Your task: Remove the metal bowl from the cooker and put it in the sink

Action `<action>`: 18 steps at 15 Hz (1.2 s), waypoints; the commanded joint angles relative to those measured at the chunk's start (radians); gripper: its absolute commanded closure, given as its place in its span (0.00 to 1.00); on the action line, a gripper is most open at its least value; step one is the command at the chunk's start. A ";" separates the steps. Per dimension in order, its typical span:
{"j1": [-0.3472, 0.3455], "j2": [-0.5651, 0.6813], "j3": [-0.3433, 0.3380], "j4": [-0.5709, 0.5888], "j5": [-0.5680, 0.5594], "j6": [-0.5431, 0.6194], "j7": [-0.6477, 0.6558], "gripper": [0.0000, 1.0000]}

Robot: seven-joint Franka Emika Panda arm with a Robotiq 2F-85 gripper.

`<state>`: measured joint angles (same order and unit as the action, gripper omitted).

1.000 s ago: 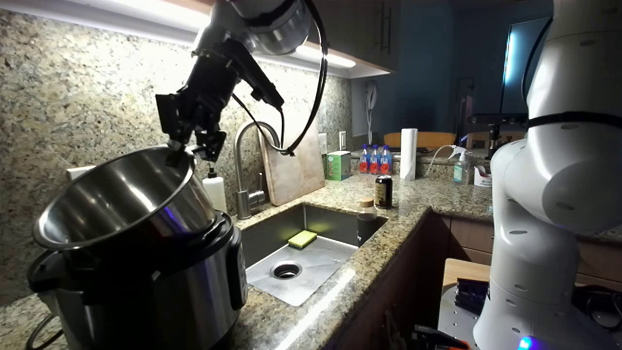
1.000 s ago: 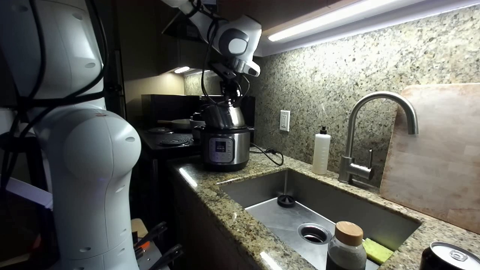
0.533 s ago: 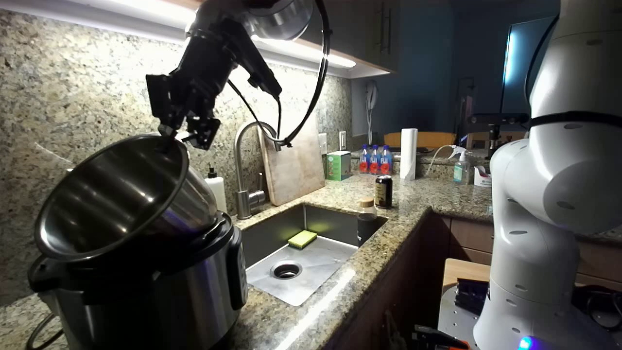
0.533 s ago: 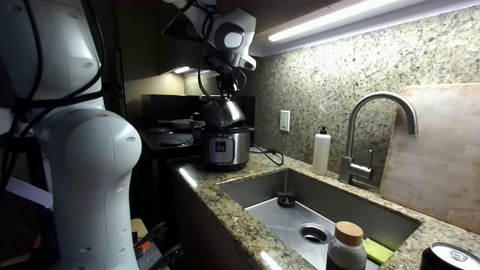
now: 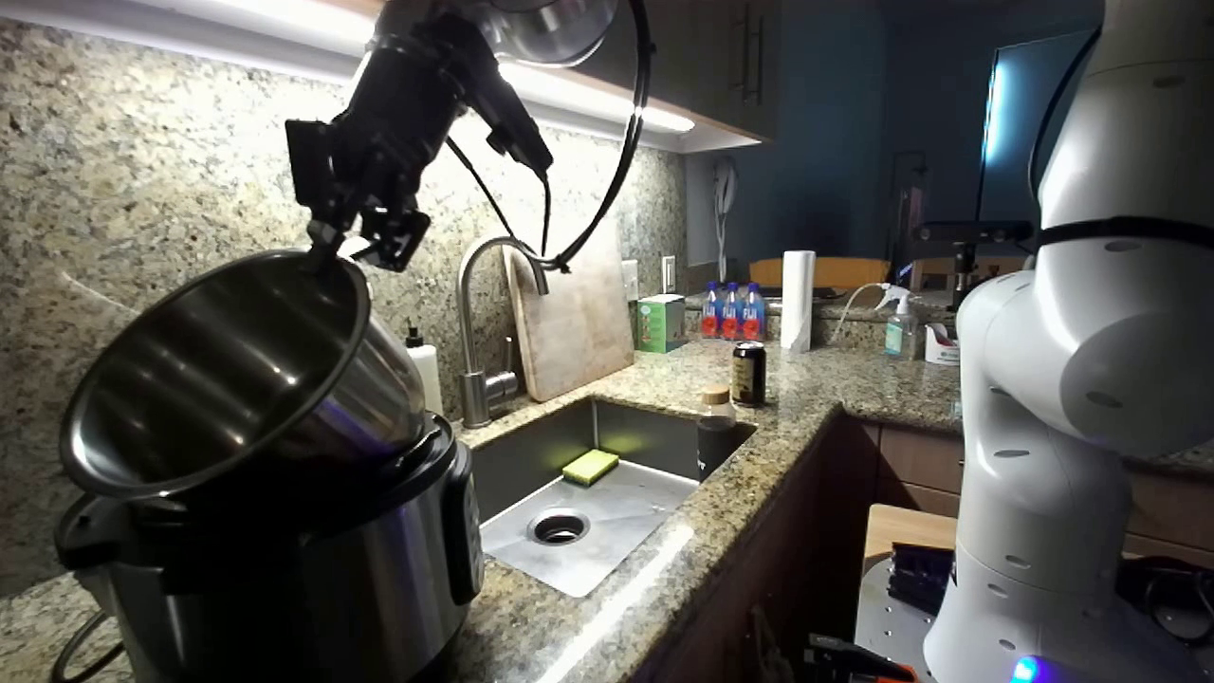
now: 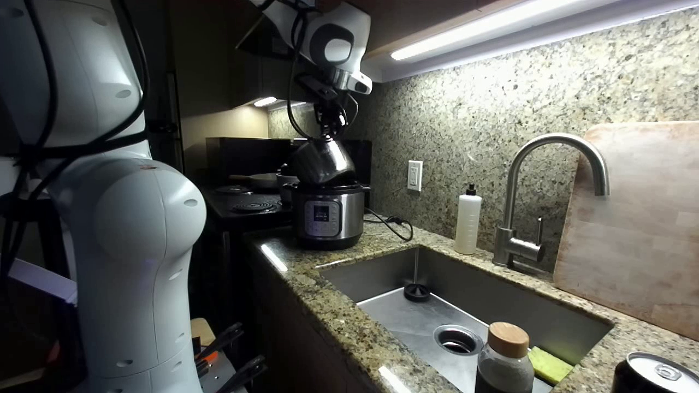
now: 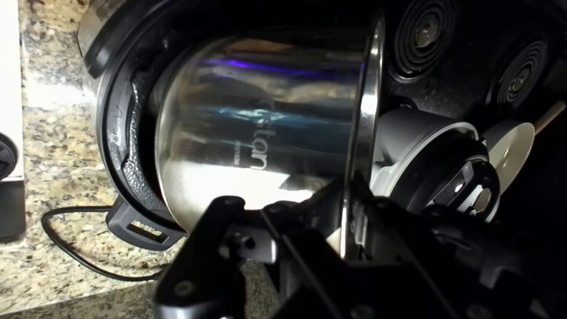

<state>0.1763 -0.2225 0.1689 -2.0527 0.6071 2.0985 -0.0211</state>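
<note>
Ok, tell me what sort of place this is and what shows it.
A kitchen, though whether in a home or elsewhere I can't tell: a sink with a gooseneck faucet, coil burners, and a cooker on the granite counter.

1. Cold white light fell from the light strip (image 6: 483, 28) under the upper cabinet (image 5: 702, 57), bleaching the backsplash (image 6: 546, 93) in both exterior views.
2. In an exterior view, a small lamp (image 6: 265, 101) above the stove (image 6: 254, 207) warmed part of the side wall (image 6: 224, 123).
3. White streaks glared along the counter (image 5: 749, 474).
4. The far wall (image 5: 825, 171) was dim and blue beside a pale cyan glow.
5. The floor of the sink (image 5: 635, 512) shone pale.
6. The near side of the cooker (image 5: 237, 607) sank almost to black.
7. In the wrist view, the metal bowl (image 7: 274, 110) mirrored a violet line and a blown-out white patch; its lettering (image 7: 259, 148) was slightly soft.
8. Print on the control panel (image 6: 322, 218) was too small to read.
</note>
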 commanded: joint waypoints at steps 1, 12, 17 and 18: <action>-0.003 -0.076 -0.011 -0.005 -0.028 -0.016 0.043 0.94; -0.019 -0.118 -0.074 -0.012 -0.018 -0.040 0.062 0.94; -0.023 -0.133 -0.093 -0.027 -0.010 -0.035 0.066 0.94; -0.025 -0.136 -0.095 -0.028 -0.011 -0.034 0.069 0.94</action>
<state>0.1668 -0.3124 0.0757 -2.0583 0.5921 2.0693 0.0243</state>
